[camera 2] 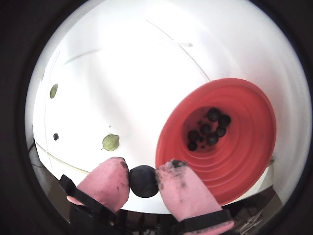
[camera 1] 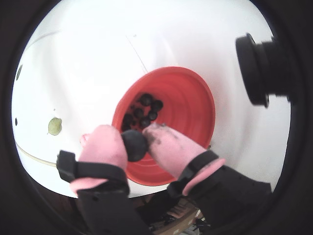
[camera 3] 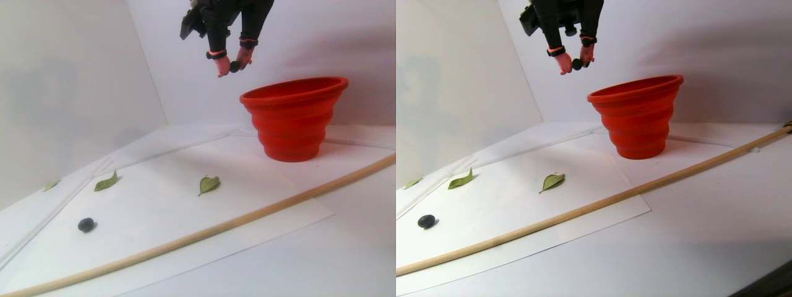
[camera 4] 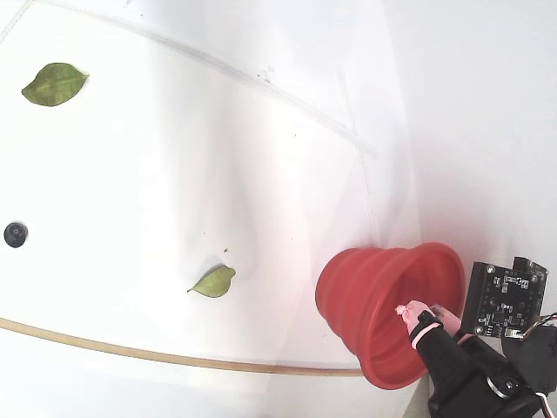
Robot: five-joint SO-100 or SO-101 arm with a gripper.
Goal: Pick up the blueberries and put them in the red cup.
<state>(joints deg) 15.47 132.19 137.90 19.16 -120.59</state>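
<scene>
Claw: my two-finger gripper with pink padded fingertips (camera 2: 144, 180) sits low and centre in a wrist view, pinched narrow on one small round blue-black blueberry (camera 2: 144, 181); both pads touch it, one on each side.
Held berry, handling: I judge it light, soft-skinned and easily crushed, round enough to roll out of a loose pinch. The hold across its widest part looks right to me, with gentle pressure only.
Pads: dark smudges on the pink fingertips (camera 1: 168, 142), which I take for juice or dirt; possibly tacky, so the berry may cling at release.
Held berry, place: in the stereo pair view it hangs above and to the left of the cup's rim, not yet over the opening.
Cup: red soft ribbed cup with stepped rings and a wide flaring rim (camera 3: 292, 117), upright on the white sheet. I expect it to flex if bumped.
Berries in cup: a cluster of dark berries (camera 1: 143, 113) lying on the cup's floor; exact count unclear.
Loose berry: one dark berry on the sheet (camera 3: 86, 224), lower left of the stereo view, well apart from the cup. Best taken from above across its middle.
Leaves: green leaves (camera 3: 208, 184) scattered on the sheet.
Rod: a long pale wooden stick (camera 3: 266, 210) crossing the sheet.
</scene>
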